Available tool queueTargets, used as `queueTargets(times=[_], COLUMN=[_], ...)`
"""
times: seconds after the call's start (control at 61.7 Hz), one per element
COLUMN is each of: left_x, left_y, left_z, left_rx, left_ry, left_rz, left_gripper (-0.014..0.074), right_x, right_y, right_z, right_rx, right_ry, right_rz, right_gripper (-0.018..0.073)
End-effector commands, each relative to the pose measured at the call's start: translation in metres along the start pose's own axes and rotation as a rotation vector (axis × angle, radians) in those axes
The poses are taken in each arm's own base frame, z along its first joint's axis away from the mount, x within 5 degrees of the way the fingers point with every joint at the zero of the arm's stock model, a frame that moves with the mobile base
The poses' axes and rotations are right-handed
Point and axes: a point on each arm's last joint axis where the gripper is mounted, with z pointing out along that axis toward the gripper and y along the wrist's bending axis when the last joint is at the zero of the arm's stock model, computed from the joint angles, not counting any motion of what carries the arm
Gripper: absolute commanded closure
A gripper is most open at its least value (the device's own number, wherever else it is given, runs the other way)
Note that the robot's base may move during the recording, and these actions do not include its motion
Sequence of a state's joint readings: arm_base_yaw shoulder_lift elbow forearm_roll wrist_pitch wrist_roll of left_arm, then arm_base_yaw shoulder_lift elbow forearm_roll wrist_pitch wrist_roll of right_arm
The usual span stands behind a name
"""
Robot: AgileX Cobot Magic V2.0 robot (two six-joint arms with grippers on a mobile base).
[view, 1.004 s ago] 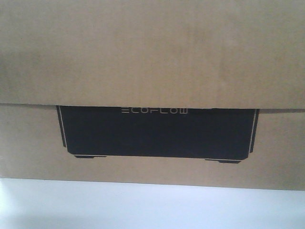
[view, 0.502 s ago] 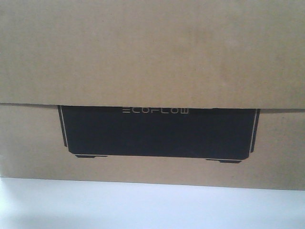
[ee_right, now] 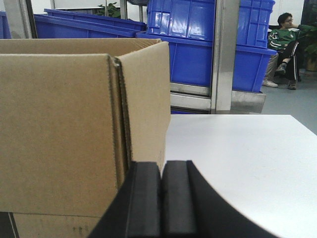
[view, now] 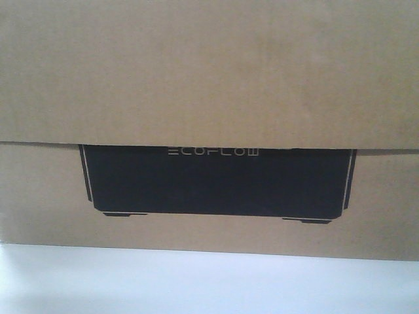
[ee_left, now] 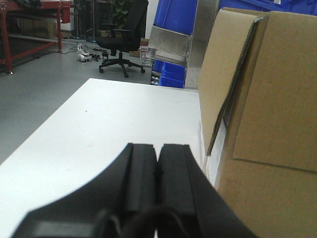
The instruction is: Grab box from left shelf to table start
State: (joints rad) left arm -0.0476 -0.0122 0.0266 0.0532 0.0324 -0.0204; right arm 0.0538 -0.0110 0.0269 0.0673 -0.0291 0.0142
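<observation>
Box (view: 209,78) sits on the table (view: 209,288), bottom edge flat on the white top; front view is filled by its cardboard face and the black ECOFLOW panel (view: 216,180).

Left gripper (ee_left: 157,183): 2 black pads pressed together, nothing between them. Box (ee_left: 262,124) lies just to its right, side wall close beside the pads, contact not resolvable. Table (ee_left: 99,134) runs ahead and to its left.

Right gripper (ee_right: 161,198): pads likewise closed face to face, empty. Box (ee_right: 64,124) stands ahead and to its left, corner seam near the pad tips. Bare table (ee_right: 237,158) ahead and to its right; blue bins (ee_right: 208,44) and a steel shelf post (ee_right: 224,54) beyond.

Handling judgement: large corrugated carton, stiff at corners and edges, walls likely to dent under point load. Weight unknown; size suggests bulky, possibly heavy. Cardboard surface is fairly grippy, not slick. Too wide for 1 jaw span, so best held by squeezing opposite side walls with both arms, low and near the corners. A flap edge stands slightly proud on the left-arm side; avoid pressing there.
</observation>
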Motion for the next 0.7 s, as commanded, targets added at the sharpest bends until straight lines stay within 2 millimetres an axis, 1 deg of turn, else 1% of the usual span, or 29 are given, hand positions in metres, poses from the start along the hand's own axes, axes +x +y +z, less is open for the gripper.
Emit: queueTargets(times=[0.0, 0.68], left_x=[0.0016, 0.0014], left_y=[-0.0004, -0.0004], left_z=[-0.0004, -0.0004], left_rx=[-0.001, -0.001], left_ry=[-0.071, -0.073], left_rz=[0.055, 0.050], left_gripper=[0.0641, 0.0641], right_x=[-0.0081, -0.0081], right_y=[-0.0003, -0.0003], right_z=[-0.0007, -0.0007], right_rx=[0.006, 0.006], right_ry=[-0.094, -0.094], right_rz=[-0.003, -0.003], right_gripper=[0.0539, 0.0539])
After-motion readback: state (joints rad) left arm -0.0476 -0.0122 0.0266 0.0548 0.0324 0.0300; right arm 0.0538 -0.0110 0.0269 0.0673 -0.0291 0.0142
